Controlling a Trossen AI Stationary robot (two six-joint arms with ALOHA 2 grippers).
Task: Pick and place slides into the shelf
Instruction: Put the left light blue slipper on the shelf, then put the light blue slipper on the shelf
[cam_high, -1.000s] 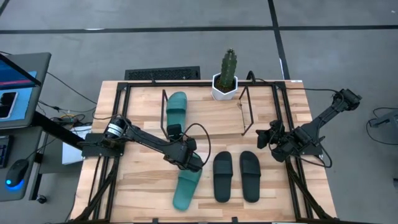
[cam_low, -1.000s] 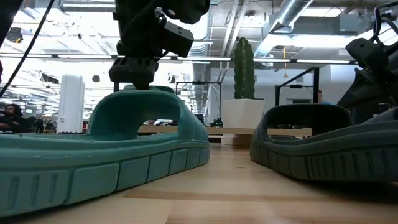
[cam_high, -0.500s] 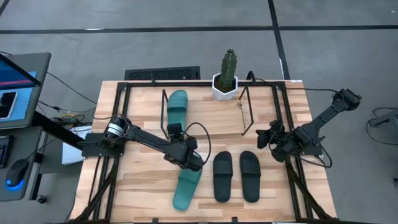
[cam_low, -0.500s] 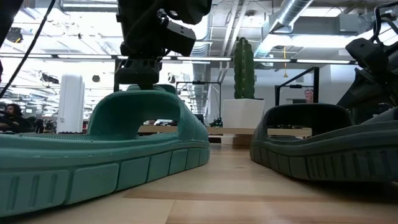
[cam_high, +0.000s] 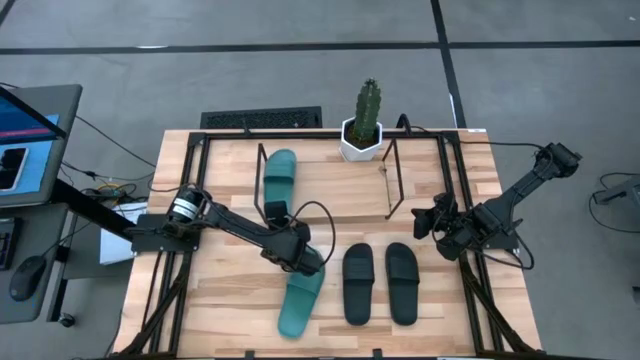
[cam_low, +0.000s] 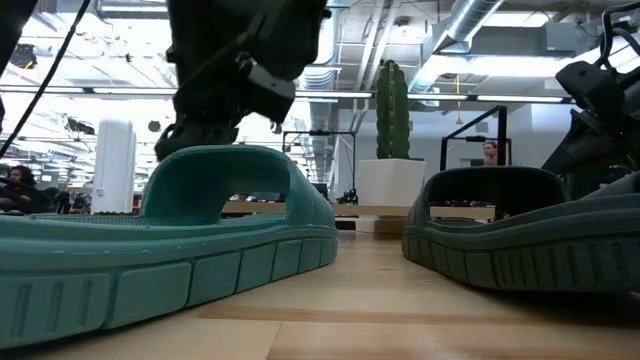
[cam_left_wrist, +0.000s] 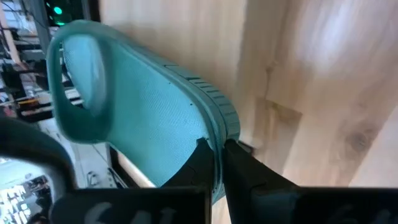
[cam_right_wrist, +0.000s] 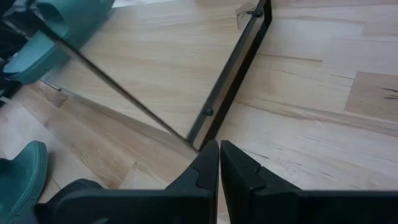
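Currently one teal slide (cam_left_wrist: 143, 124), pinched at its edge by the left gripper (cam_left_wrist: 219, 152), hangs at the shelf (cam_high: 330, 170); advise lowering it flat onto the board before releasing; count: two teal, two black slides (cam_high: 380, 283) on the surface; right gripper (cam_right_wrist: 219, 163) shut, empty.

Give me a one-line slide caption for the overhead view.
Left gripper shut on the rim of a teal slide at the shelf; second teal slide beside the black pair.
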